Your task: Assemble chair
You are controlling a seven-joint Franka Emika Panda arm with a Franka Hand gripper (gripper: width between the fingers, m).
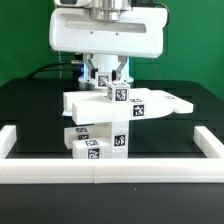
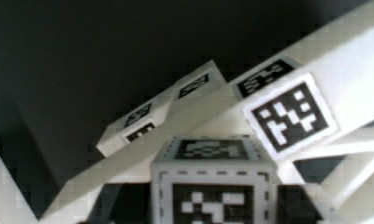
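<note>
Exterior view shows the chair (image 1: 110,120) standing near the middle of the black tabletop (image 1: 30,105), inside a low white rail (image 1: 110,170) that runs along the near side and along both sides. The chair is a stack of white pieces with black-and-white tags. At the bottom there are blocky pieces, some of them set at a slight angle. Above them lies a flat slab (image 1: 150,103) that reaches out to the exterior view's right. On top of the slab, toward the near side, stands a small cube (image 1: 119,94) with a tag on its near face.

The tool (image 1: 108,75) hangs from the white arm body directly above the chair. Its two dark fingers (image 1: 95,72) come down on either side of a tagged piece (image 1: 104,81) just behind the cube, and they seem to grasp this piece (the contact itself is small and not sharp in the picture, so I say it with some care). The jaws stand partly apart, with the piece between them.

The wrist view looks down along the tool onto the chair. A tagged block (image 2: 216,178) is very close to the camera, and a larger tag (image 2: 290,110) sits on a white face beyond it. A long bar (image 2: 166,105) with two more tags goes off at an angle over the dark tabletop (image 2: 59,60). This picture is blurred.
</note>
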